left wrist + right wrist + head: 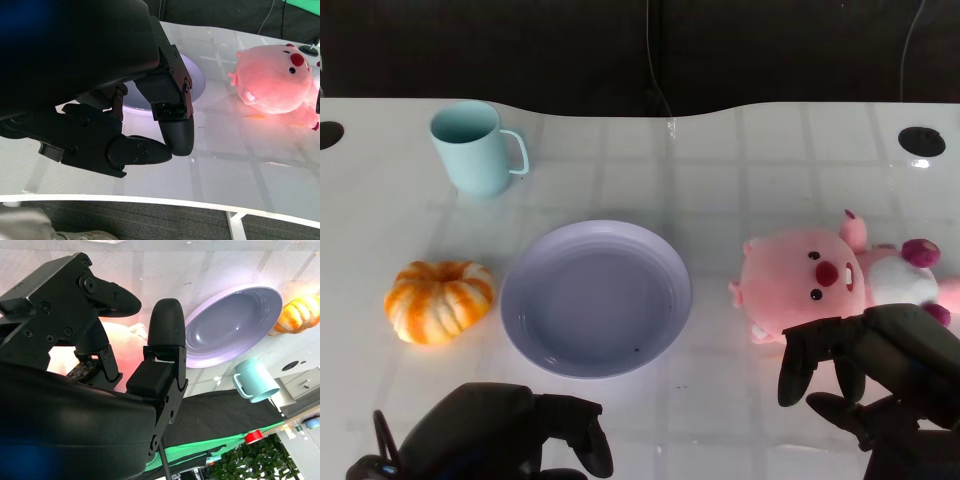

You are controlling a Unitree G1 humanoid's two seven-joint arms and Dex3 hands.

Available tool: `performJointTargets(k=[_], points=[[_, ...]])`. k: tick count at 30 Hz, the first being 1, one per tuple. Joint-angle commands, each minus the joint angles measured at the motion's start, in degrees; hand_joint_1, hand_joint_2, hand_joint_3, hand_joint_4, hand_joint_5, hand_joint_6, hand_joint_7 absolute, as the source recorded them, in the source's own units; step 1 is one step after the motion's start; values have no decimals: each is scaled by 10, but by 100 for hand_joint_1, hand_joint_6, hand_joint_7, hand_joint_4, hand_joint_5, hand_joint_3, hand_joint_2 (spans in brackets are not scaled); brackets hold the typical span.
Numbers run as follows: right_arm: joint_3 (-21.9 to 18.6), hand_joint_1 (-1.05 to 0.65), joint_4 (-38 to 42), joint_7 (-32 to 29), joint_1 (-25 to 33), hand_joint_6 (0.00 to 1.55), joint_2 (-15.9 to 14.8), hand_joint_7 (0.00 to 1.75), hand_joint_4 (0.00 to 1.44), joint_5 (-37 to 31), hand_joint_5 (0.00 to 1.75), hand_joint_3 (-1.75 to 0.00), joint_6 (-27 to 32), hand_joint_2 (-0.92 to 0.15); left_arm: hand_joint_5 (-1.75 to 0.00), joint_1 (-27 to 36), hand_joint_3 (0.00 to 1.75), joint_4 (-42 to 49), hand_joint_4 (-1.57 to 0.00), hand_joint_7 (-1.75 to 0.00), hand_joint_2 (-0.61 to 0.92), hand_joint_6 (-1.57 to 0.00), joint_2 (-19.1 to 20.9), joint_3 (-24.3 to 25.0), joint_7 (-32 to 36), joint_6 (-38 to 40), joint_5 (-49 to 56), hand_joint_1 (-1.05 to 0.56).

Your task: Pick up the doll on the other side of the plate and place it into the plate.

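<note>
Doll: a pink plush [820, 282] lying on its back on the white bench [740, 170], to the right of the plate and apart from it, face turned toward the robot
Plate: pale lilac [596, 298], in the middle of the bench, nothing in it
Right robot hand: [865, 370] hangs just in front of the doll, its fingers [797, 366] nearly closed and curved downward with nothing between them; from the right wrist view the pink plush shows right behind the fingers, though whether they touch it I cannot tell
Left robot hand: [495, 430] low at the near edge of the bench, in front of the plate, fingers [172, 131] curled in on nothing
Pumpkin: small, orange and white [440, 299], just left of the plate
Mug: light blue [475, 147], toward the far left, handle pointing right
</note>
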Motion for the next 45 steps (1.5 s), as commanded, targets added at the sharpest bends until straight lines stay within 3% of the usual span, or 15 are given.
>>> performJointTargets(k=[1,14,16,18,20,24,27,31,34,40,45], points=[[0,-5,0,1,-3,91,-13,102,88,-2,159,-98,-2,-41,-147,1,35,-11,-69,-91,92,-76,9,5,-3,5,-2,-31],[-6,-5,-2,-9,-6,92,-8,101,91,5,154,-101,-7,-39,-146,-1,34,-12,-68,-91,92,-76,12,5,-2,5,-3,-29],[-12,-5,-5,-15,-5,88,-5,98,92,14,145,-103,-15,-37,-145,-1,34,-9,-68,-91,92,-76,14,5,1,0,-2,-30],[-16,-6,-18,-13,-2,86,-3,93,92,16,138,-98,-4,-40,-145,-1,34,-7,-69,-91,92,-76,15,5,2,-2,-2,-30],[-22,-6,-39,-15,2,89,3,76,90,15,130,-82,14,-49,-145,-1,34,-7,-69,-91,92,-76,16,5,0,0,-3,-30],[-31,-3,-80,-19,9,91,9,49,87,10,105,-84,36,-43,-145,0,34,-8,-69,-90,92,-76,16,5,1,-2,-4,-30],[-40,-12,-116,-17,12,73,17,32,64,15,97,-69,59,-50,-143,1,34,-11,-68,-90,92,-77,15,3,1,0,-2,-30],[-56,-24,-142,-26,13,50,20,18,35,20,90,-24,64,-72,-142,2,35,-14,-69,-89,92,-76,14,2,-1,3,-4,-30],[-64,-34,-148,-27,10,39,19,13,19,14,87,-9,72,-80,-142,3,34,-15,-69,-90,92,-77,13,1,0,4,-2,-30],[-72,-50,-165,-11,1,25,6,6,3,-24,82,-2,116,-83,-141,2,34,-14,-70,-90,92,-77,11,-1,0,5,-2,-30],[-72,-62,-175,25,-14,16,-13,1,0,-63,69,-1,172,-85,-140,-4,35,-11,-69,-90,92,-77,9,-5,-3,13,-3,-30]])
